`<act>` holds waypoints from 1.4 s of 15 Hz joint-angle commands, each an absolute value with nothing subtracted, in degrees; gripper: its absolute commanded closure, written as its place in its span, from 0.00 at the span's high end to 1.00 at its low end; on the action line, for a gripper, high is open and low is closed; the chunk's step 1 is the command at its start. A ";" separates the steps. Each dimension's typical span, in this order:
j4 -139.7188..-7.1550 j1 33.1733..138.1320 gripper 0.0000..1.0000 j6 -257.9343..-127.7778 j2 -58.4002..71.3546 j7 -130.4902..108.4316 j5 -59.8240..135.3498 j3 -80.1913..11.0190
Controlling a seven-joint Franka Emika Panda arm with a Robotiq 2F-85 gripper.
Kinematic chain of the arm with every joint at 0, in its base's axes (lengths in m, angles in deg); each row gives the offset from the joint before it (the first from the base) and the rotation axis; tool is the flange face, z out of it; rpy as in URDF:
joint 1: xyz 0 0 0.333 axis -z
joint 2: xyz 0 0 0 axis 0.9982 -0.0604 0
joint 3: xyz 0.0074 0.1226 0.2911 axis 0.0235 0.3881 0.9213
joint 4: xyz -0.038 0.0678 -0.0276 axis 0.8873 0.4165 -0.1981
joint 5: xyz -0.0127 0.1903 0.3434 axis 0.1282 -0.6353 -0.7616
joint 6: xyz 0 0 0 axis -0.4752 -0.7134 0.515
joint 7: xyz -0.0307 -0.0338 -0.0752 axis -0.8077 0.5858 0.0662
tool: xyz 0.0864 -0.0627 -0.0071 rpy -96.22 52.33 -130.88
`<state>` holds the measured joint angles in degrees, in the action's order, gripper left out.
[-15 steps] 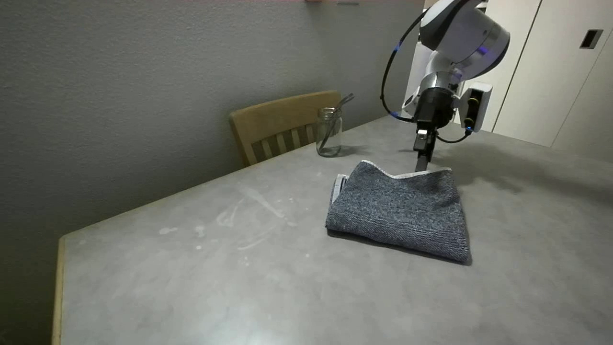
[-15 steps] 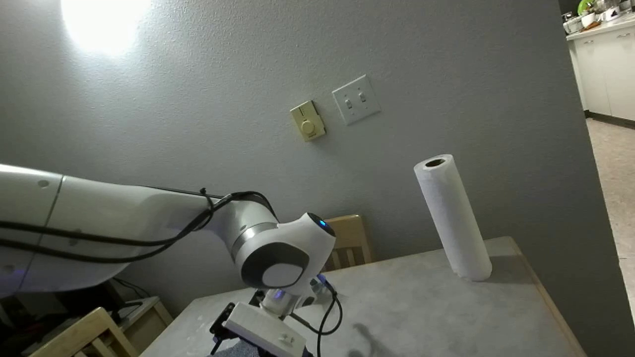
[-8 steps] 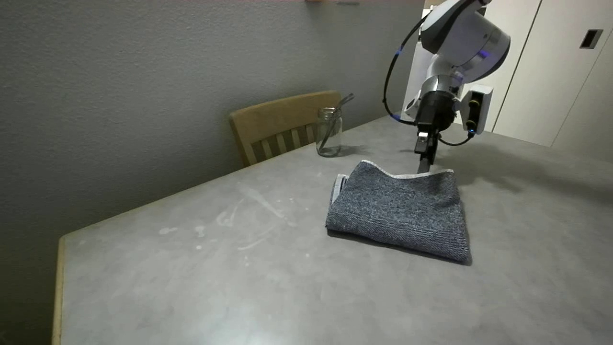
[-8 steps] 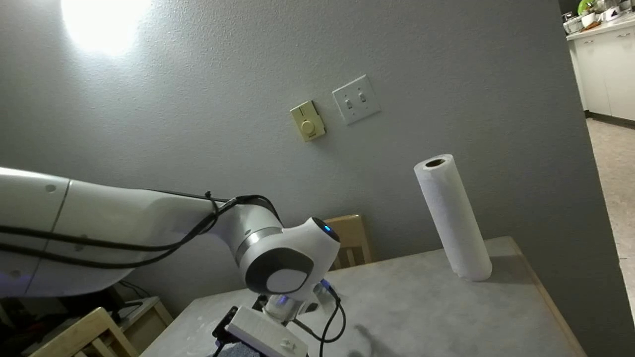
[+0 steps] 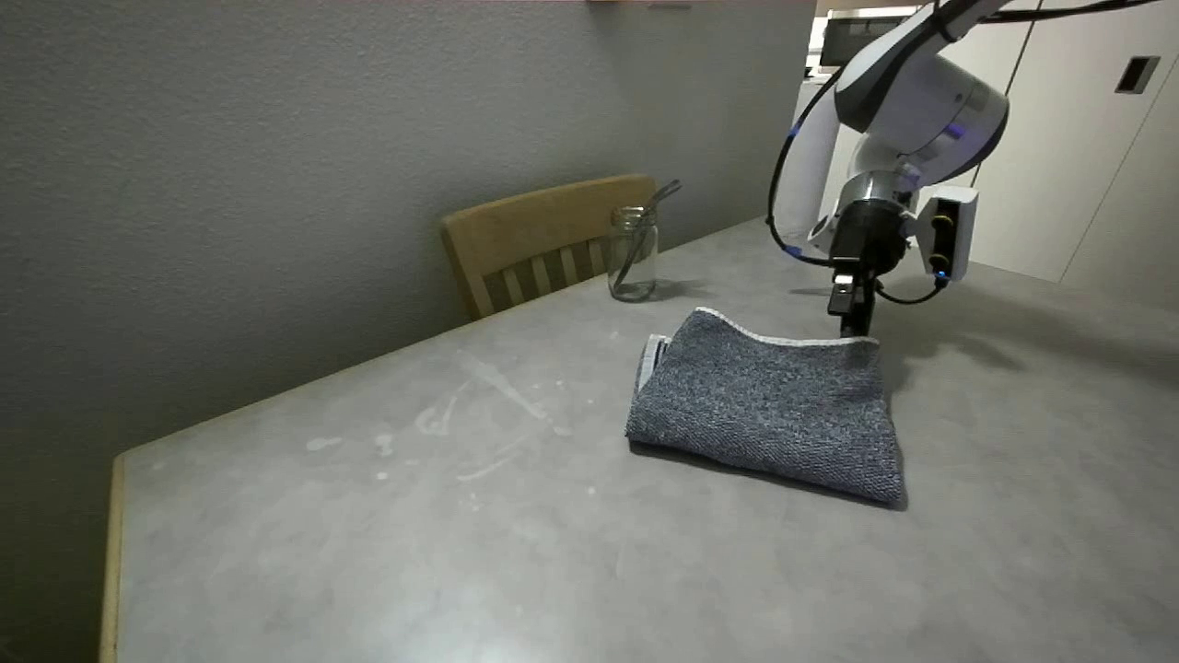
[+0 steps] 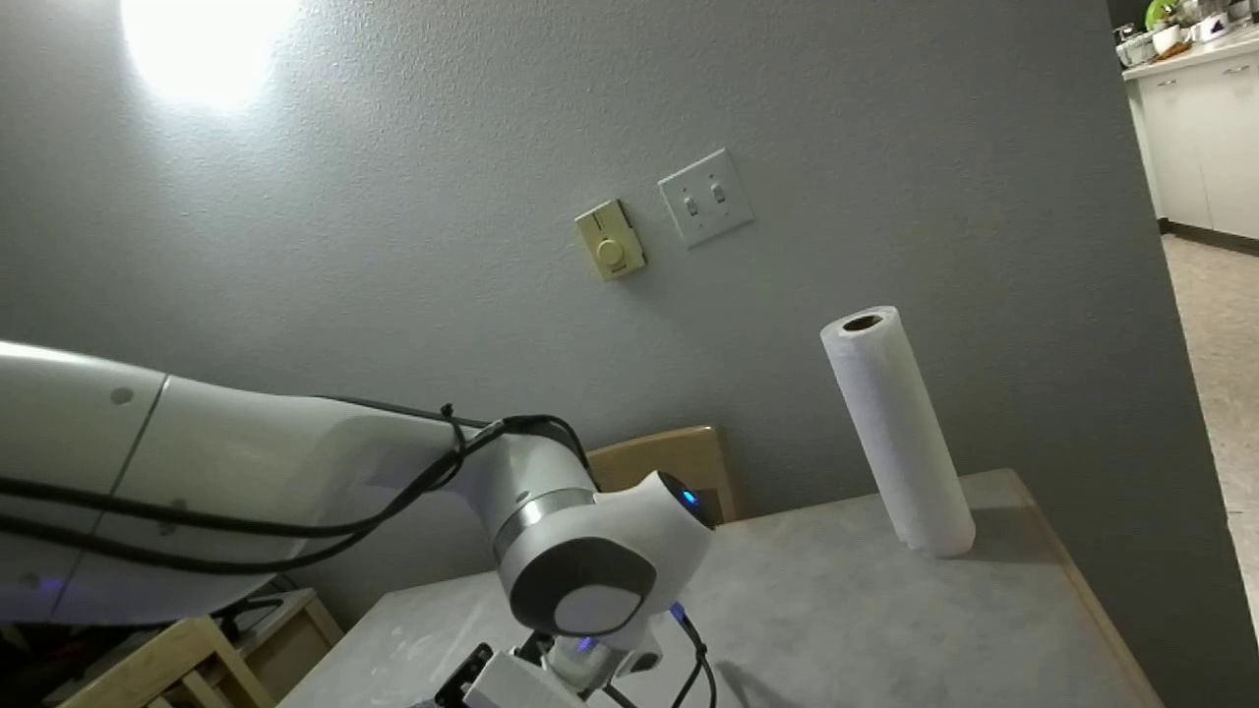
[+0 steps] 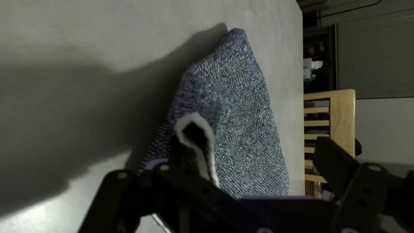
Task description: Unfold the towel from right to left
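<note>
The towel, dark blue-grey with a pale edge, lies folded on the grey table, its upper layer standing slightly raised along the far side. At its left end a light strip peeks out from the fold. Behind the far right corner, my gripper points down, its fingertips hidden by the cloth. In the wrist view the jaws of the gripper stand wide apart, one finger out to the right. The towel appears between them, a pale-edged loop beside the left finger; I cannot tell whether cloth touches it.
A glass jar with thin utensils stands by the far table edge, in front of a wooden chair. A white paper roll stands upright near a table corner. Grey wall runs behind.
My arm has shifted right and lower in both exterior views, to behind the towel's far right corner. That corner of the cloth has dipped slightly; the jaws stay wide.
</note>
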<state>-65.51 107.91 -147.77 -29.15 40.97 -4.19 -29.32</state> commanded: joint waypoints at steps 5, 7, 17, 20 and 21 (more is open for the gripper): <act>-66.42 109.34 1.00 -145.09 -29.62 41.16 -5.97 -28.65; -65.90 109.05 1.00 -143.91 -29.89 41.39 -6.03 -28.44; -66.06 108.28 0.83 -143.13 -30.27 41.35 -5.78 -28.47; -66.77 108.13 0.60 -144.21 -29.90 41.20 -5.72 -28.85; -67.06 108.04 0.53 -144.56 -29.60 41.31 -5.55 -28.99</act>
